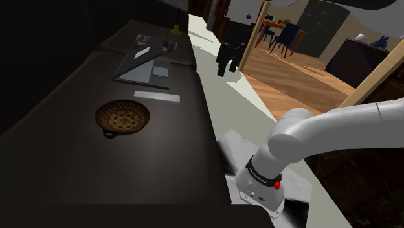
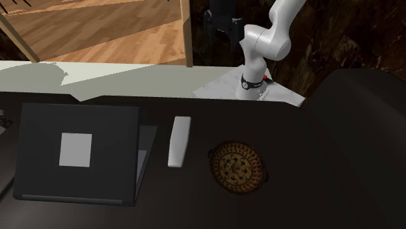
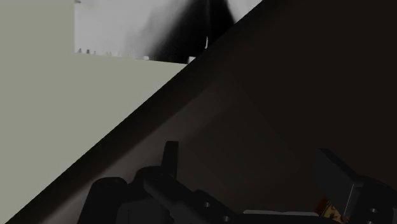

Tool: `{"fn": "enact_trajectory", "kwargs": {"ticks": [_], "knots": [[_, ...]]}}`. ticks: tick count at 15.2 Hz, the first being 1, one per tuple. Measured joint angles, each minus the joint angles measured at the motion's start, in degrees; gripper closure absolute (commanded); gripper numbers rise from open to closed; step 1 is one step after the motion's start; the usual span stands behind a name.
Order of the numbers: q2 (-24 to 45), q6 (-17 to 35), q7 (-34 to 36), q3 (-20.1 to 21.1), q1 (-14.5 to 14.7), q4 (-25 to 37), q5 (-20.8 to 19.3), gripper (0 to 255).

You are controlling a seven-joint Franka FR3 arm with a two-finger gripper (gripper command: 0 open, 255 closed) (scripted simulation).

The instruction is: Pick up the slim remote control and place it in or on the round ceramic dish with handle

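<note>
The slim remote [image 1: 157, 96] [image 2: 179, 141] is a plain white bar lying flat on the dark surface [image 1: 78, 168], next to the laptop. The round patterned dish [image 1: 122, 118] [image 2: 238, 167] with a small handle sits a short way from it, nearer the arm. My gripper [image 3: 248, 151] is open, its black fingers [image 3: 170, 156] wide apart with nothing between them. It hangs high above the dark surface, near its edge, well away from both remote and dish. The arm's wrist [image 1: 262, 184] [image 2: 254, 81] bends down above the surface.
An open dark laptop [image 1: 145, 65] [image 2: 78, 153] stands beyond the remote. A small yellow thing [image 1: 176, 29] sits at the surface's far end. A pale floor strip [image 1: 213, 71] runs along the surface's edge, with wooden flooring [image 1: 291, 78], a wooden post [image 2: 185, 32], a table and chairs behind.
</note>
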Motion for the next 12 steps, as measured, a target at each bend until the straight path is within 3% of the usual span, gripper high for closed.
{"fn": "enact_trajectory", "kwargs": {"ticks": [3,12], "knots": [[2.0,2.2,-1.8,-0.3,0.5,-0.1,-0.4,0],[18.1,18.5,-14.4,-2.1,3.9,1.4,-2.4,0]]}}
